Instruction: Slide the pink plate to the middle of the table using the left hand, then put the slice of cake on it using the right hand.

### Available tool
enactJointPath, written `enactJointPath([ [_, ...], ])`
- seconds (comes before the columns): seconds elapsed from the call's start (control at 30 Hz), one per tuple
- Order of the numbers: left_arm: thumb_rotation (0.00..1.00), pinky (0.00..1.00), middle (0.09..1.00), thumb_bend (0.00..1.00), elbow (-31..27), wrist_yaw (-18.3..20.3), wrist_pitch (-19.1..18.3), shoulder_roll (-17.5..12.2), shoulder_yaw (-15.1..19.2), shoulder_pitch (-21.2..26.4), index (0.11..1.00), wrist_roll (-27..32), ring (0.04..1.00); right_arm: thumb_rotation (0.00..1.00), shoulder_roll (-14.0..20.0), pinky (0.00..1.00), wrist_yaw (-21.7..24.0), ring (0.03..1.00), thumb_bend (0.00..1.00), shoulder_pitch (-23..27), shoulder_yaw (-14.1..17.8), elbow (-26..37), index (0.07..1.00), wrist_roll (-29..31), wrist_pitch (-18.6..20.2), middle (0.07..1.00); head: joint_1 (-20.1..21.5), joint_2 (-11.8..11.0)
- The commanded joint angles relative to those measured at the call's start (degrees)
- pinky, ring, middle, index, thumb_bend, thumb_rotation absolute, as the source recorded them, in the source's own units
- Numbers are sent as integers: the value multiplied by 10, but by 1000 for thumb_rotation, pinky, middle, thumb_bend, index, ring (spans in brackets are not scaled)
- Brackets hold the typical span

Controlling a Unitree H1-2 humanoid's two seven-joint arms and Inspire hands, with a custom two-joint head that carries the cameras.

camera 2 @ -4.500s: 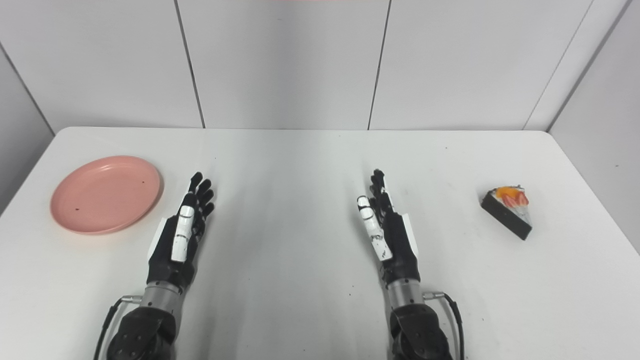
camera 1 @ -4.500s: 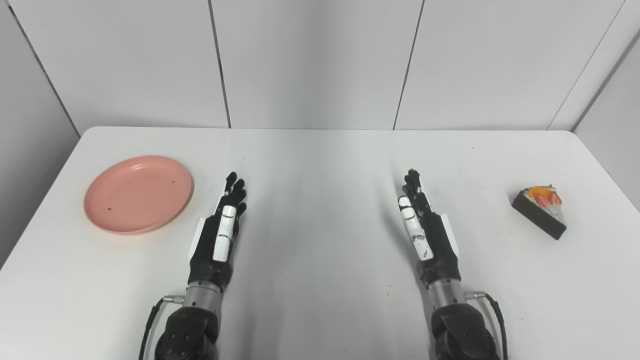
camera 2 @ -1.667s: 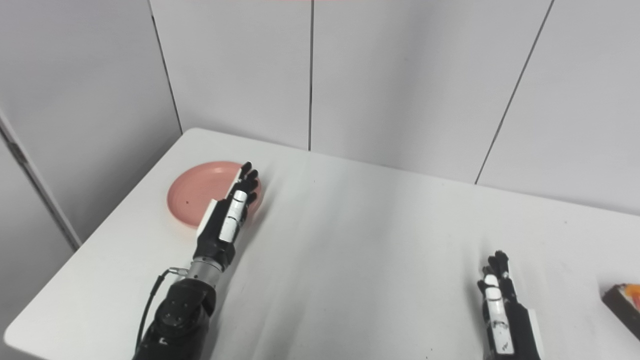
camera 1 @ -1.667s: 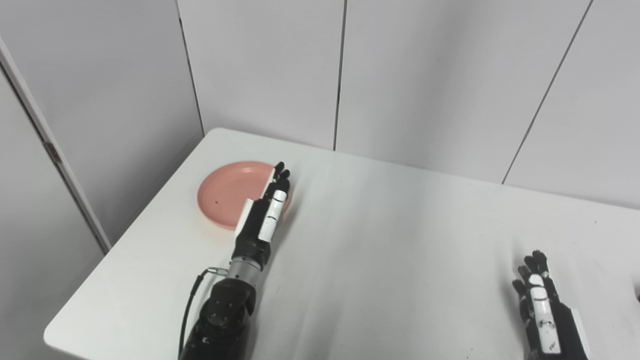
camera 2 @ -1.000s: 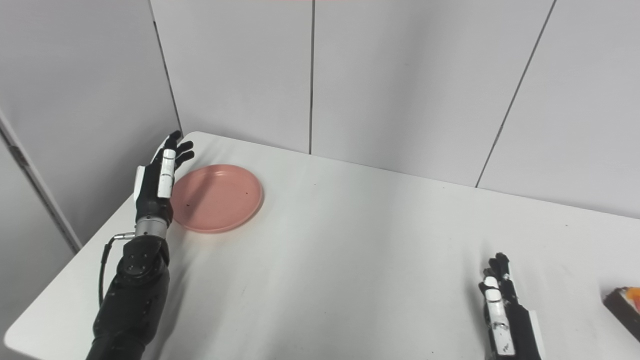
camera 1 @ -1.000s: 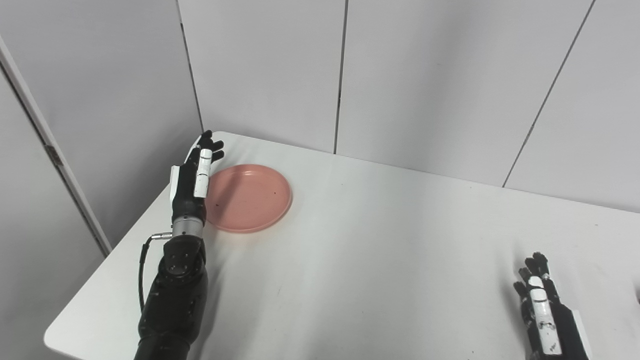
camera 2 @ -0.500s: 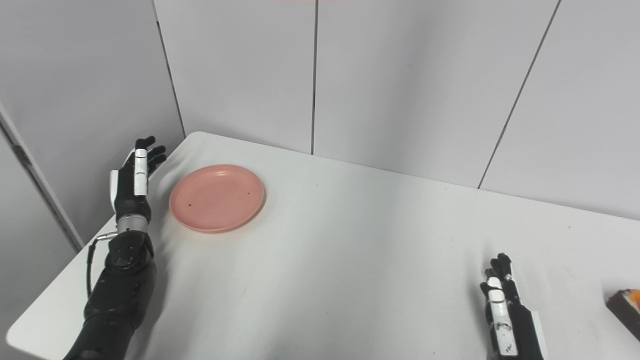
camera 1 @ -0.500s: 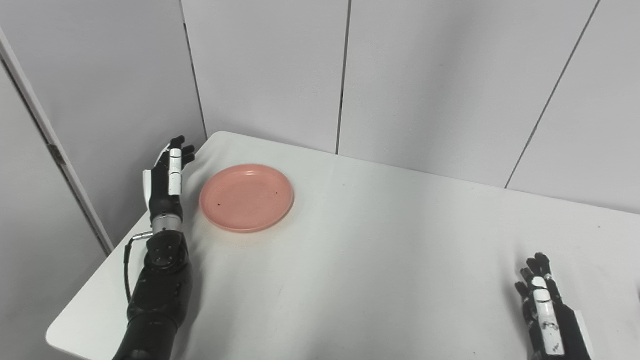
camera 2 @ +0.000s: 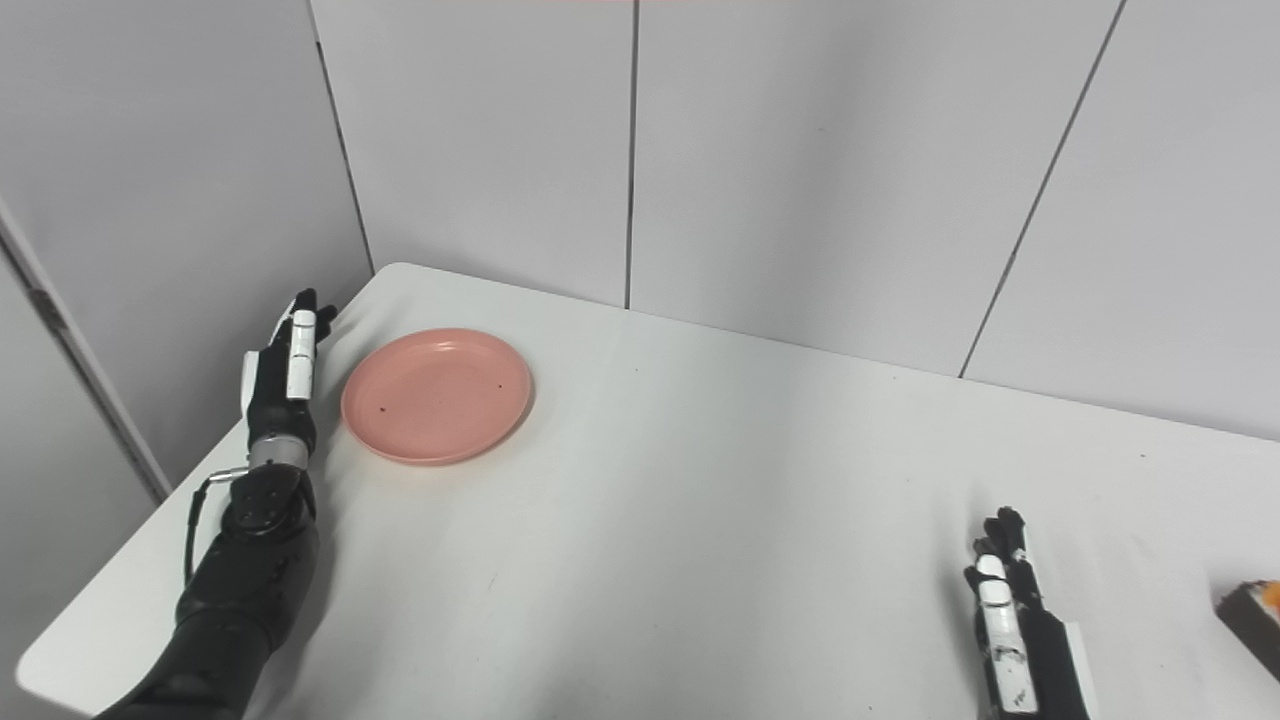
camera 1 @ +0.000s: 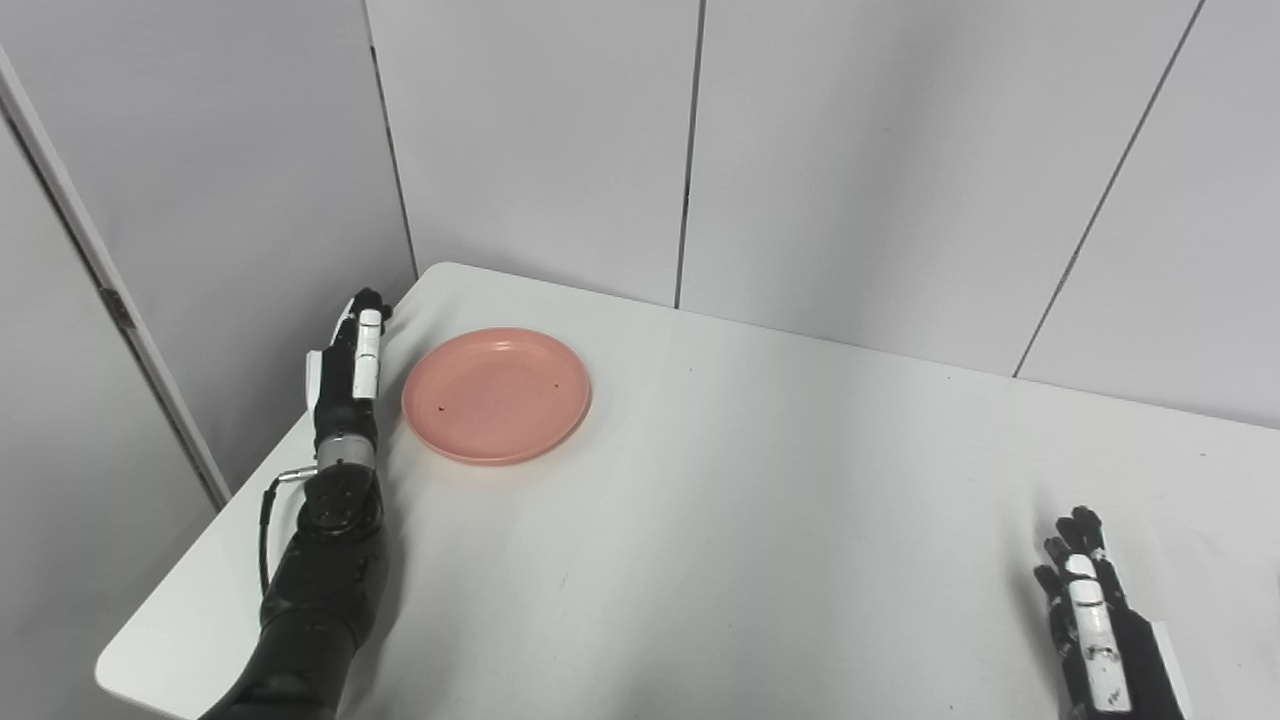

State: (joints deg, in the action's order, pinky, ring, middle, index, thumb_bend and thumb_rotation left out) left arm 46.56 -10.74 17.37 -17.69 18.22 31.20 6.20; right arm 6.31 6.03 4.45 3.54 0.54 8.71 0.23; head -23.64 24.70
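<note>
1. Two risks stand out: the left hand (camera 1: 345, 372) stands edge-on just beside the pink plate (camera 1: 496, 394) at the table's (camera 1: 760, 520) far-left corner, so a glancing push could spin the plate or tip its rim rather than slide it; a push aimed off-centre may send it wide of the middle.
2. Left hand: fingers straight and together, holding nothing, apparently not touching the plate.
3. Right hand (camera 2: 1015, 625): flat, empty, waiting; the slice of cake (camera 2: 1255, 615) sits near it at the frame edge.

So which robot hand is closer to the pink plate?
Left. The left hand stands just beside the pink plate, at its outer edge. The right hand is far across the table, near the front.
</note>
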Motion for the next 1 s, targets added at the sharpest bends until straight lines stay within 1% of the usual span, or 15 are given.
enactJointPath([
  [0.0, 1000, 1000, 908, 842, 11, 19, 12, -11, -8, 19, 920, 5, 964, 850, 2, 1000, 5, 1000, 614, -17, 3, -20, 1000, 3, -20, 1000, 0, 0],
  [0.17, 1000, 1000, 943, 850, 22, 28, 13, -9, -22, 22, 956, 7, 994, 850, 1, 1000, 3, 1000, 616, -17, 4, -15, 1000, 2, -17, 1000, 1, 1],
  [0.37, 1000, 1000, 961, 844, 31, 68, 2, -5, -24, 29, 974, 39, 1000, 854, 0, 1000, 1, 1000, 612, -19, 3, -9, 1000, -3, -17, 1000, 2, 5],
  [0.47, 1000, 1000, 967, 846, 29, 89, -8, 1, -18, 31, 982, 64, 1000, 856, -1, 1000, -1, 1000, 615, -19, 3, -9, 1000, -5, -17, 1000, 3, 5],
  [0.6, 1000, 1000, 949, 882, 37, 98, -20, 8, -15, 34, 975, 81, 972, 856, -2, 1000, -1, 1000, 615, -19, 3, -10, 1000, -5, -19, 1000, 5, 4],
  [0.67, 1000, 977, 944, 901, 46, 101, -20, 9, -15, 37, 967, 86, 953, 864, -1, 1000, 0, 1000, 612, -19, 2, -7, 1000, -5, -15, 1000, 6, 4],
  [0.77, 1000, 963, 948, 920, 60, 114, -21, 12, -12, 41, 969, 100, 952, 863, -3, 1000, -3, 1000, 604, -19, 2, -6, 1000, -8, -16, 1000, 7, 4],
  [0.87, 1000, 949, 953, 923, 64, 131, -26, 14, -12, 42, 978, 111, 949, 859, -4, 1000, -3, 1000, 613, -19, 1, -4, 1000, -8, -15, 1000, 9, 3],
  [0.97, 1000, 911, 938, 931, 65, 140, -35, 16, -11, 43, 961, 117, 918, 858, -6, 1000, -5, 1000, 616, -19, 1, -2, 1000, -10, -13, 1000, 10, 3],
])
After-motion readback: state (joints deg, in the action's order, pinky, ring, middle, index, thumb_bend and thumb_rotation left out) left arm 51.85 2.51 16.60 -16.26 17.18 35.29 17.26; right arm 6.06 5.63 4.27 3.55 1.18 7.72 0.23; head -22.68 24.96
